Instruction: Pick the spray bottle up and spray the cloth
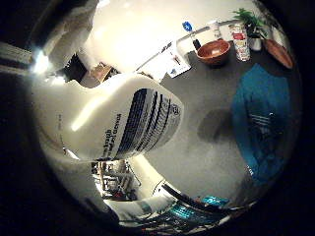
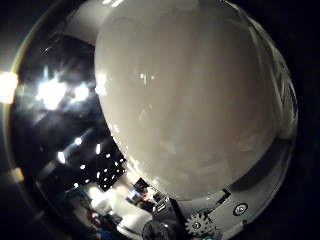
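A white spray bottle [image 1: 118, 123] fills the view close against the robot's palm, lifted above the dark bench [image 1: 206, 128] with the blue cloth [image 1: 261, 123] lying beyond it, apparently for spraying, though whether the hand [image 2: 210, 222] grips it cannot be told.

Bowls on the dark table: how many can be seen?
2. A brown round bowl stands beside the patterned can; a shallow brown dish lies by the potted plant. The spray bottle may hide others.

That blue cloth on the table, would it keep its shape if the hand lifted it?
Probably not. The blue cloth lies flat and creased on the grey table, so it likely droops and folds. It looks thin, hence probably light, and pushing it would likely bunch it.
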You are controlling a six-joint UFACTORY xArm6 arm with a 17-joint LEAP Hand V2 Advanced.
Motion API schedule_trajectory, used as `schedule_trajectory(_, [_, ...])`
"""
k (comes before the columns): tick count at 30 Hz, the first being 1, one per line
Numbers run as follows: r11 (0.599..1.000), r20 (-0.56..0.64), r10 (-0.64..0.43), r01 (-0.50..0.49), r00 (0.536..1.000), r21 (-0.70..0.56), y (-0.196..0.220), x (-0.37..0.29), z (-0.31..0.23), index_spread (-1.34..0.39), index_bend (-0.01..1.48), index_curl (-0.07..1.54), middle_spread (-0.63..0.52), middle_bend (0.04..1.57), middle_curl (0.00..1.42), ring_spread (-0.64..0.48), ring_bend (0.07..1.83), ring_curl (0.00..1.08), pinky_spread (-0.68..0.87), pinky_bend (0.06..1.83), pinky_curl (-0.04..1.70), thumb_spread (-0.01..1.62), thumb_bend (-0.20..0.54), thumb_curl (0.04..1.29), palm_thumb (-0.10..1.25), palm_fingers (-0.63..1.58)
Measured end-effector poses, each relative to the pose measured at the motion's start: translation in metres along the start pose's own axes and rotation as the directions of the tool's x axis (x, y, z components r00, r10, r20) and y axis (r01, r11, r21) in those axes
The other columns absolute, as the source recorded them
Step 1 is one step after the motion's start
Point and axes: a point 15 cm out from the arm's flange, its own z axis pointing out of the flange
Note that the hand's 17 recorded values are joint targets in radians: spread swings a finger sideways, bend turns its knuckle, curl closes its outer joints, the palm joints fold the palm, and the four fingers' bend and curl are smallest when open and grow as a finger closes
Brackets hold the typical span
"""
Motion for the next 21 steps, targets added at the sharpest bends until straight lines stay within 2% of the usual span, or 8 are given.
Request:
schedule_trajectory(10, [0.999, -0.036, 0.050, -0.050, 0.998, -0.015, 0.016, 0.062, 0.013, -0.17, 1.21, 0.63, -0.07, 1.34, 0.58, -0.15, 1.44, 0.56, -0.24, 0.97, 1.31, 1.23, -0.010, 0.55, 0.97, 1.22])
schedule_trajectory(21, [0.994, -0.039, 0.103, -0.105, 0.994, -0.043, 0.032, 0.093, 0.023, -0.17, 1.20, 0.63, -0.07, 1.33, 0.57, -0.15, 1.43, 0.56, -0.25, 0.97, 1.26, 1.25, -0.012, 0.54, 0.94, 1.23])
